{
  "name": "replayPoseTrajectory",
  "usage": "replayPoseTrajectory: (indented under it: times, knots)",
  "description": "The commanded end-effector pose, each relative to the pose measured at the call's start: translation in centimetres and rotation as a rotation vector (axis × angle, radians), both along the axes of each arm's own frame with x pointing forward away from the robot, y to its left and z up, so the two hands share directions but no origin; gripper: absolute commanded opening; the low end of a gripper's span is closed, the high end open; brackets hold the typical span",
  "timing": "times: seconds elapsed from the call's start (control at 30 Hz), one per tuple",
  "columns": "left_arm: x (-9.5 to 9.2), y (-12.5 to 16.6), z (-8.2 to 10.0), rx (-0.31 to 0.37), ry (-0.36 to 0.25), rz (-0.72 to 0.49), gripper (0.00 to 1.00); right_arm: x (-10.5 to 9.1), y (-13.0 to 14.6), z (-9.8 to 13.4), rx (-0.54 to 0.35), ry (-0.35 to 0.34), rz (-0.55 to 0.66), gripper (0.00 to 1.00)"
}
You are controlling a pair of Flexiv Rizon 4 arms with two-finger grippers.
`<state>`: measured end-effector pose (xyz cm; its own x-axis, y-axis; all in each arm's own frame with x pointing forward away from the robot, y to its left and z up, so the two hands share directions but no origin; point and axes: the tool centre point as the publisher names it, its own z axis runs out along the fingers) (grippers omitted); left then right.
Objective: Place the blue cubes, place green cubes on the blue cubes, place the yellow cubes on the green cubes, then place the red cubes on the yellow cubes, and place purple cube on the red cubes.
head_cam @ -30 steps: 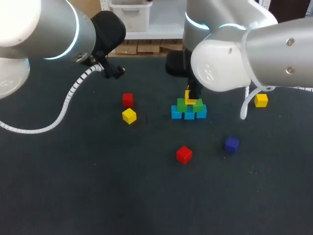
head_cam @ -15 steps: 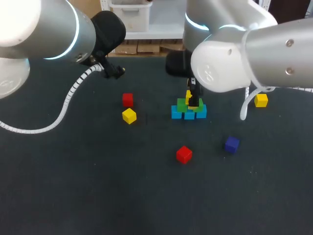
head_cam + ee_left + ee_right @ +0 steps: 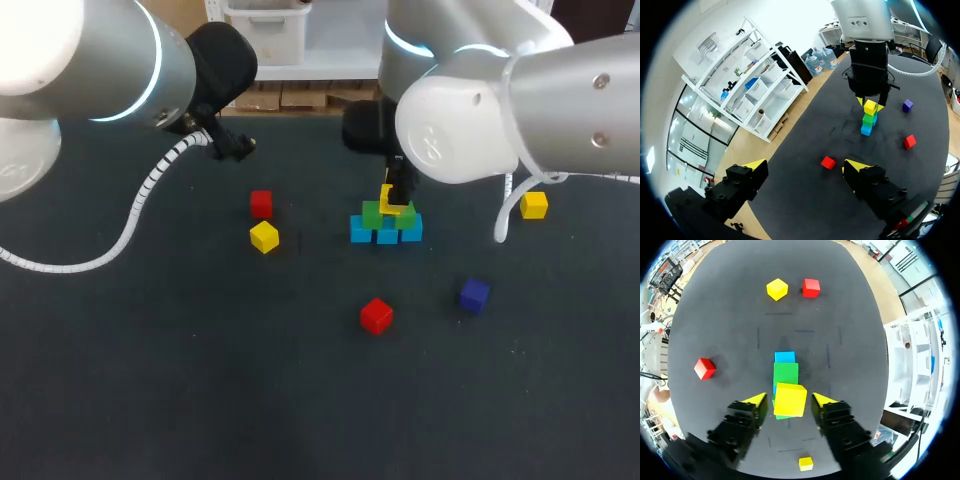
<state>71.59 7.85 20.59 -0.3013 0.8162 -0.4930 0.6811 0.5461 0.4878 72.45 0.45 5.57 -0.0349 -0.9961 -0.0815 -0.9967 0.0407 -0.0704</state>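
Dark table (image 3: 200,400) gives you plenty of room around the stack (image 3: 386,220). The stack stands well in from every edge you can see, a little closer to the far edge than to the near one.

On the stack's near side, a near red cube (image 3: 376,315) and the purple cube (image 3: 474,294) each sit well apart from it, with bare surface between and beyond them. Toward the left arm's side of the stack, the far red cube (image 3: 261,203) and a loose yellow cube (image 3: 264,237) lie close together, apart from the stack. Toward the right arm's side, an outlying yellow cube (image 3: 533,204) sits alone.

The stack itself has blue cubes (image 3: 361,230) on the table, green cubes (image 3: 372,213) on them, and a top yellow cube (image 3: 870,106) resting on the green.

Your right gripper (image 3: 789,400) hangs directly over the stack. Its fingers are spread to either side of the top yellow cube, with a narrow gap showing at each tip, so it grips nothing.

Your left gripper (image 3: 805,165) is held high, well off toward the left arm's side of the stack, with its fingers wide apart and nothing between them.
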Motion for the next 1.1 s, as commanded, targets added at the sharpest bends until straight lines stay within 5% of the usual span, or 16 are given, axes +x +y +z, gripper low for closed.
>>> replayPoseTrajectory:
  times: [0.03,1.1]
  knots:
    - [0.06,0.04,-0.01,-0.002,0.001,-0.002,1.00,-0.04,-0.03,-0.03,0.002,0.000,0.003,0.42]
    - [0.06,0.04,-0.01,-0.002,0.001,-0.002,1.00,-0.44,0.39,0.21,0.006,0.000,0.036,0.29]
